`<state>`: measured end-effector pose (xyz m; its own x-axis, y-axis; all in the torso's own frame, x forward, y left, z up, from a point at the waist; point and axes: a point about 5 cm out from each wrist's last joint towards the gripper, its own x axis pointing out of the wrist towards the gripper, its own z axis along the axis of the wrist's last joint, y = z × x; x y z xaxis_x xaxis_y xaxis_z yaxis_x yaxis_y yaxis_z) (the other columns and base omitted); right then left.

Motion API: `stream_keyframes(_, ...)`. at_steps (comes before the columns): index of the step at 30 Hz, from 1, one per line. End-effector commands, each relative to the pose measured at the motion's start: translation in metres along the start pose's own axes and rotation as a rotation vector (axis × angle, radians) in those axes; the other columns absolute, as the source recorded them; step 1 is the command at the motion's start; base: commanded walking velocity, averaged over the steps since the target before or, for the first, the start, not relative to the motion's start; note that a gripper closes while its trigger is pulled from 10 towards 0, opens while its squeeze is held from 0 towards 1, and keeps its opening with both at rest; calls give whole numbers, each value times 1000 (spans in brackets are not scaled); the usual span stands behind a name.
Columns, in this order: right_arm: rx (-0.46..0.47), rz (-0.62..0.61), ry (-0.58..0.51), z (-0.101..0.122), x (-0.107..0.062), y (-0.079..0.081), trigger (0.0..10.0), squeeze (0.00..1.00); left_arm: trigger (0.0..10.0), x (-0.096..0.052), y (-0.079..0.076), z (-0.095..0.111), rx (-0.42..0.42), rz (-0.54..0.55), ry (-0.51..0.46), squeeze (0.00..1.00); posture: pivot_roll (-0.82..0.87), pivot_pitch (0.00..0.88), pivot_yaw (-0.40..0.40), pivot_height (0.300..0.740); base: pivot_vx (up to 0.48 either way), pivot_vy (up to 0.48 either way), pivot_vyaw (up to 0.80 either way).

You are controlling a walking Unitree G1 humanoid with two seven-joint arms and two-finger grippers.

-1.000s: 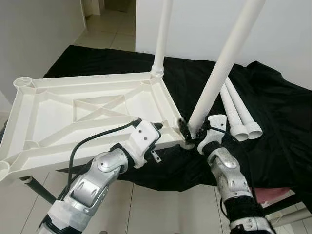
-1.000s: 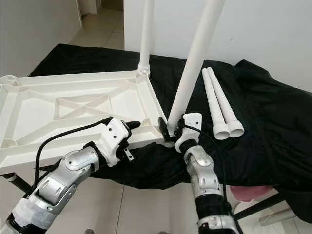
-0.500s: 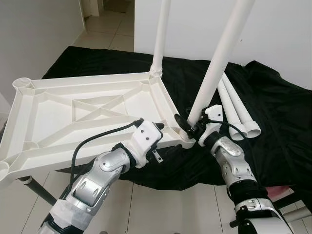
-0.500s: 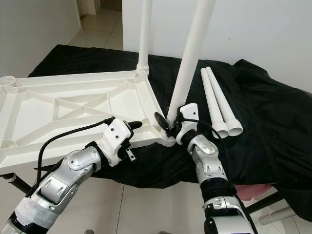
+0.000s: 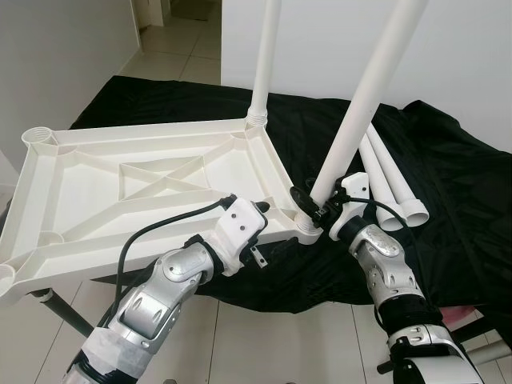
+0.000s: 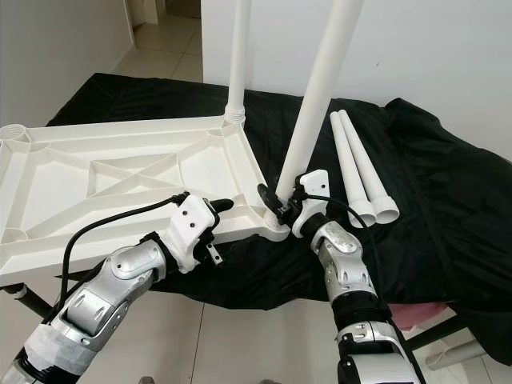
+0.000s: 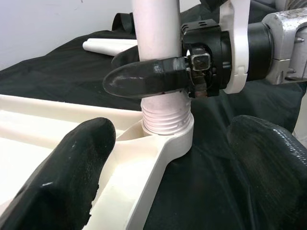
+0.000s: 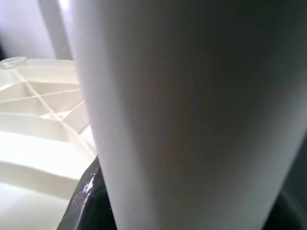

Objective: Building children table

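Because the long white leg rising centre-frame looks light, stiff and smooth, the right gripper, clamped just above its threads at the tabletop's corner socket, grips wisely low, while the left gripper stands open beside that corner.

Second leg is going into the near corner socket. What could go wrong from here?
1. The leg in the right gripper leans, unlike the upright far leg; its threads may cross or jam in the corner socket.
2. The tabletop overhangs the black cloth near the robot; pushing down could tip it.
3. The left gripper looks open, merely straddling the rim, so the tabletop may shift.
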<state>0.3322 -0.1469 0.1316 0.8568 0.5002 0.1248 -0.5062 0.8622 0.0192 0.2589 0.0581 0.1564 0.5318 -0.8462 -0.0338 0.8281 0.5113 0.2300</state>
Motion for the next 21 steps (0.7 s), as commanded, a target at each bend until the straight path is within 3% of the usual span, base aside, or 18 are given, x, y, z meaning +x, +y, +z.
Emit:
stream_keyframes(1,36,-65,33,-8,-3,-1,10000,0,10000,1,-4,-3,5,-62,8,0,9,0,-73,740,0,0,0)
stream_keyframes(8,37,-130,27,-9,-3,11,10000,0,10000,0,-6,-5,2,-66,13,0,4,0,-72,740,0,0,0)
stream_keyframes(10,52,-270,33,-12,-5,20,10000,0,10000,0,-7,-5,-1,-70,14,0,4,0,-72,740,0,0,0)
stream_keyframes(12,52,-270,33,-12,-5,20,10000,0,10000,0,-7,-5,-1,-70,14,0,4,0,-72,740,0,0,0)
stream_keyframes(17,62,-499,51,-15,-9,36,10000,0,10000,0,-8,-5,-1,-76,16,0,3,0,-67,740,0,0,0)
stream_keyframes(21,90,-552,50,-14,-8,45,10000,0,10000,0,-9,-5,-1,-83,17,0,-1,0,-57,740,0,0,0)
